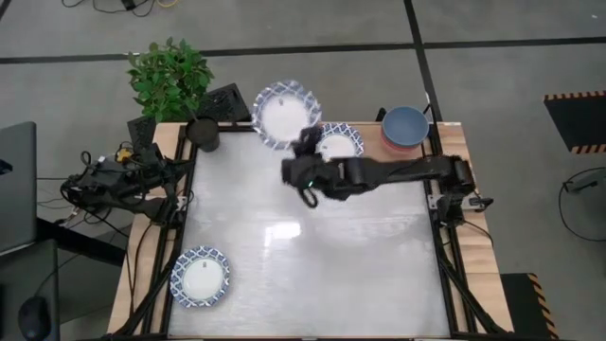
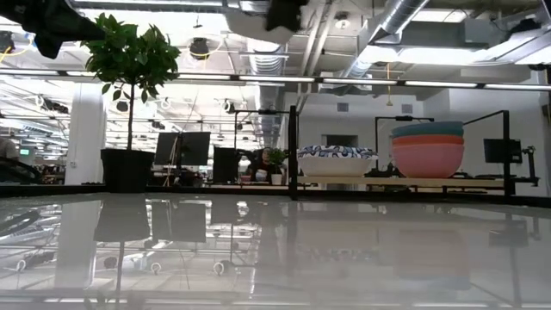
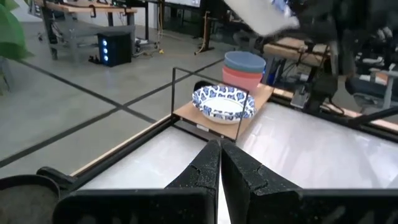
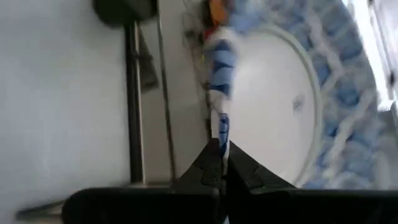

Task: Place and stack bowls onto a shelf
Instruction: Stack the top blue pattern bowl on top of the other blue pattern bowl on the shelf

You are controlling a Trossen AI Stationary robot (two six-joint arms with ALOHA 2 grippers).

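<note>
Overhead, the right arm's end effector (image 1: 305,142) is clenched on the rim of a round white bowl with a blue patterned rim (image 1: 286,114), which it carries clear of the glossy white surface (image 1: 312,256); its wrist view shows the dark fingers pinched together on the thin edge with the bowl's white inside to one side, a grip that lets the bowl hang tilted and leaves its base free for setting down. This held bowl sits just beside the shelf, a light wooden plank framed by thin black metal posts (image 1: 369,152) at the far edge of the surface. On the shelf, a second white bowl with a blue patterned rim (image 2: 336,159) rests alone, apparently as the base for a patterned stack, while a stack of solid-coloured bowls, blue on top over pink or red ones (image 2: 428,148), stands beside it. A third blue-rimmed bowl (image 1: 200,276) lies on the surface at the near left corner, not yet collected. All visible bowls appear empty. The left arm's end effector (image 3: 219,171) waits at the left edge, fingers pressed together on nothing. A potted green plant (image 1: 172,80) stands at the far left corner.
</note>
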